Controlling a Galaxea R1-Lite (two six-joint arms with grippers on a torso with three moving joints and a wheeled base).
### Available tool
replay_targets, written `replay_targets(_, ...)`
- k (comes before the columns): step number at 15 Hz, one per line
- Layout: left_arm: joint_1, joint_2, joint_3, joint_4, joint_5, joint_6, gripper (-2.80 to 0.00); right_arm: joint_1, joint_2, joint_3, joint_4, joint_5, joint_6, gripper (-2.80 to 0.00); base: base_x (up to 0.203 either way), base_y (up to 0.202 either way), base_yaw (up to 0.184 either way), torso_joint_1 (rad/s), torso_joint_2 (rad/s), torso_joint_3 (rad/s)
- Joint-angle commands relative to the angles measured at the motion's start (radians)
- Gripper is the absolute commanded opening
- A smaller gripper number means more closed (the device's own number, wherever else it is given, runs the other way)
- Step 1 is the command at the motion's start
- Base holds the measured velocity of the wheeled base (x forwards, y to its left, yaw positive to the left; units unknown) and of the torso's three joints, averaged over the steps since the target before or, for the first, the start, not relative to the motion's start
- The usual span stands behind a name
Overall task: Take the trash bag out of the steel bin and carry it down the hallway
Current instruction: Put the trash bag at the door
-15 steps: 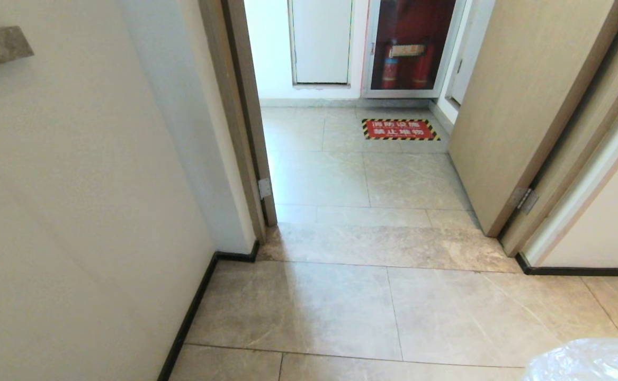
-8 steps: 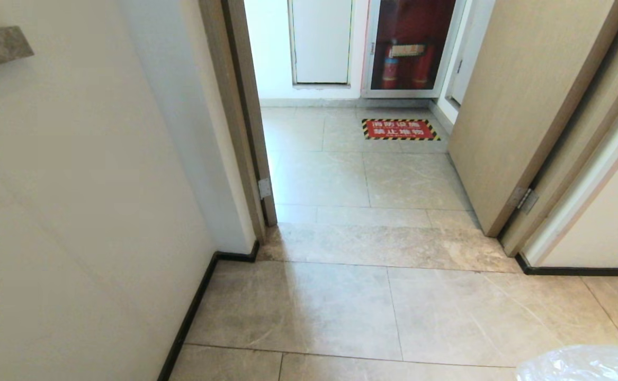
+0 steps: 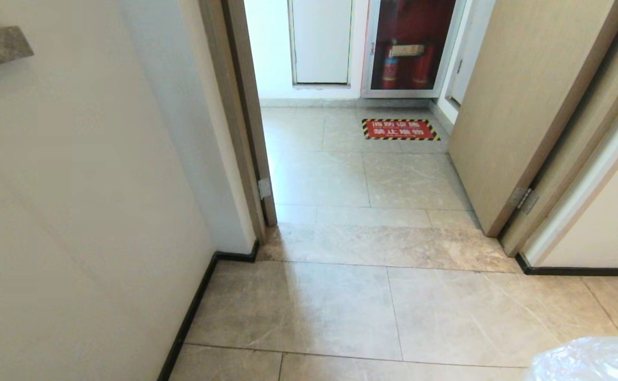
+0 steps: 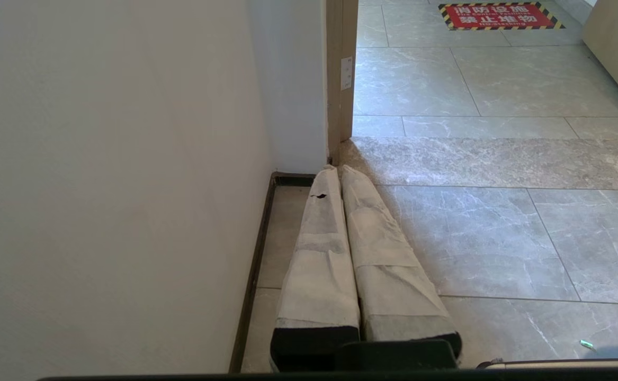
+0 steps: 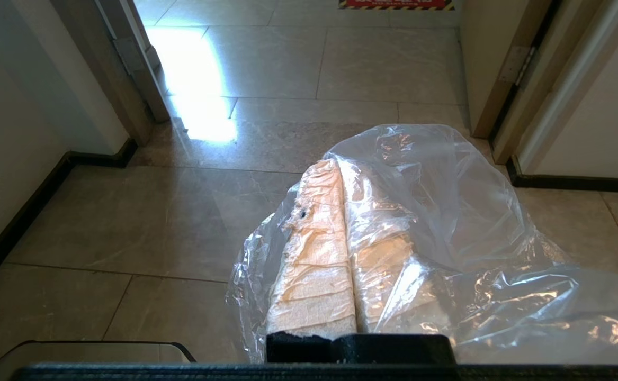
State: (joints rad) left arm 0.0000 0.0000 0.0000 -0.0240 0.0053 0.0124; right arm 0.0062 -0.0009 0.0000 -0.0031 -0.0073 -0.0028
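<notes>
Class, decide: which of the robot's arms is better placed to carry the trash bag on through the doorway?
Right: the right gripper is shut on the trash bag; the left gripper is shut and empty.

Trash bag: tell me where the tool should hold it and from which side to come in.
Grip the gathered upper film of the trash bag, coming from above. The thin, crinkled plastic is loose and bulging, so only bunched film gives a firm pinch. The right tool is shut on the trash bag that way, with film draped over its fingers. The left tool is shut and empty.
</notes>
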Motion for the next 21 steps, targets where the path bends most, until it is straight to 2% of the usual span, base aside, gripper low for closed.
replay_targets(1, 0.0, 0.0, 0.012, -0.001, 0.001, 0.0, -2.8, 0.0, 0.001, 0.0, 0.0, 0.0, 0.0, -2.8, 0.0, 0.0, 0.0, 0.0, 0.0, 0.0)
replay_targets(21, 0.0, 0.0, 0.012, -0.001, 0.001, 0.0, -2.8, 0.0, 0.001, 0.0, 0.0, 0.0, 0.0, -2.8, 0.0, 0.0, 0.0, 0.0, 0.0, 0.0)
